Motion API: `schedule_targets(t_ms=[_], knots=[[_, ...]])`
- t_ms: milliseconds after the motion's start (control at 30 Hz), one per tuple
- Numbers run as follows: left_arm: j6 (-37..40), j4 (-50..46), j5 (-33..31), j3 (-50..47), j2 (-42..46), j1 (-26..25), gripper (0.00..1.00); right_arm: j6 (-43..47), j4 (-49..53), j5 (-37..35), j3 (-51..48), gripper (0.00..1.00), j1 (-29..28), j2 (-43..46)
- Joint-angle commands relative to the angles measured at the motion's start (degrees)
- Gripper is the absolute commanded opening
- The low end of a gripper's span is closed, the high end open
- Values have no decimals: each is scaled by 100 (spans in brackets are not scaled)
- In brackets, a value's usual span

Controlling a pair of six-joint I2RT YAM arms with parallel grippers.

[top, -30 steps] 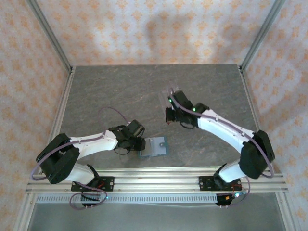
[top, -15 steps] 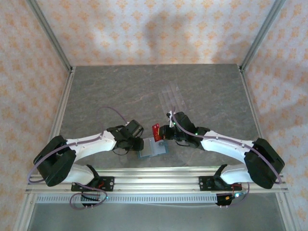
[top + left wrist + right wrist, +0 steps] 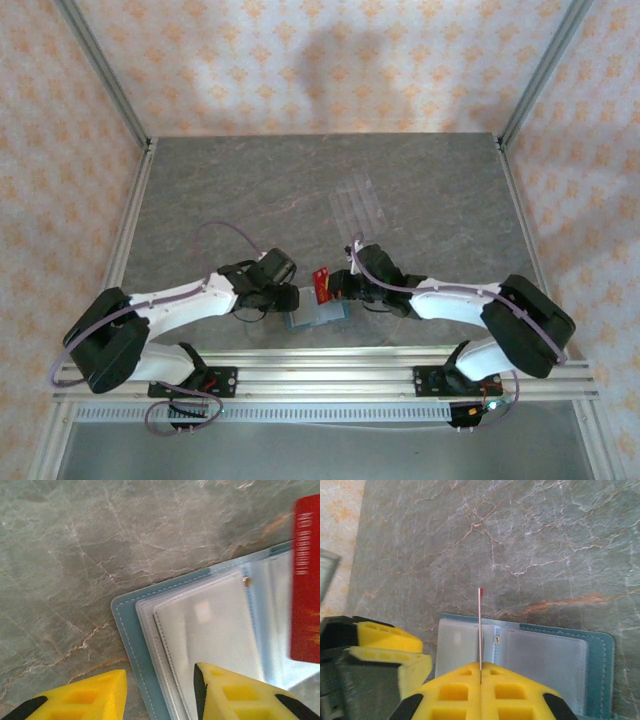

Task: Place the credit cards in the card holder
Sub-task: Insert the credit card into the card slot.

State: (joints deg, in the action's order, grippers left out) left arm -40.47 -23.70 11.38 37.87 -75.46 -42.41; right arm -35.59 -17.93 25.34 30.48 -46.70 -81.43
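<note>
red card (image 3: 306, 580) upright, pinched in right gripper (image 3: 480, 670) | left gripper (image 3: 160, 682) spread over card holder (image 3: 127, 630) corner

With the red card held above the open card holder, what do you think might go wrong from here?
The red card, pinched upright in the right gripper, appears over the fold by the snap stud, not at a sleeve mouth; it could jam there.
The left gripper is open, straddling an edge of the card holder, so the holder might slide on the table.
The grippers are close and could collide.
</note>
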Motion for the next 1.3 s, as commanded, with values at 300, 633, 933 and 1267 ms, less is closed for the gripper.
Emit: schedule_targets(t_ms=[300, 633, 933, 1267], knots=[[-180, -142, -193, 38, -19, -372, 42, -208, -879, 121, -143, 0, -94, -352], [-229, 51, -343, 26, -547, -444, 38, -264, -1000, 129, -262, 0, -97, -414], [-321, 146, -387, -126, -588, -450, 32, -323, -1230, 195, -306, 0, -97, -511], [-343, 202, -345, -227, -517, -452, 27, -499, -1648, 227, -402, 0, -101, -701]])
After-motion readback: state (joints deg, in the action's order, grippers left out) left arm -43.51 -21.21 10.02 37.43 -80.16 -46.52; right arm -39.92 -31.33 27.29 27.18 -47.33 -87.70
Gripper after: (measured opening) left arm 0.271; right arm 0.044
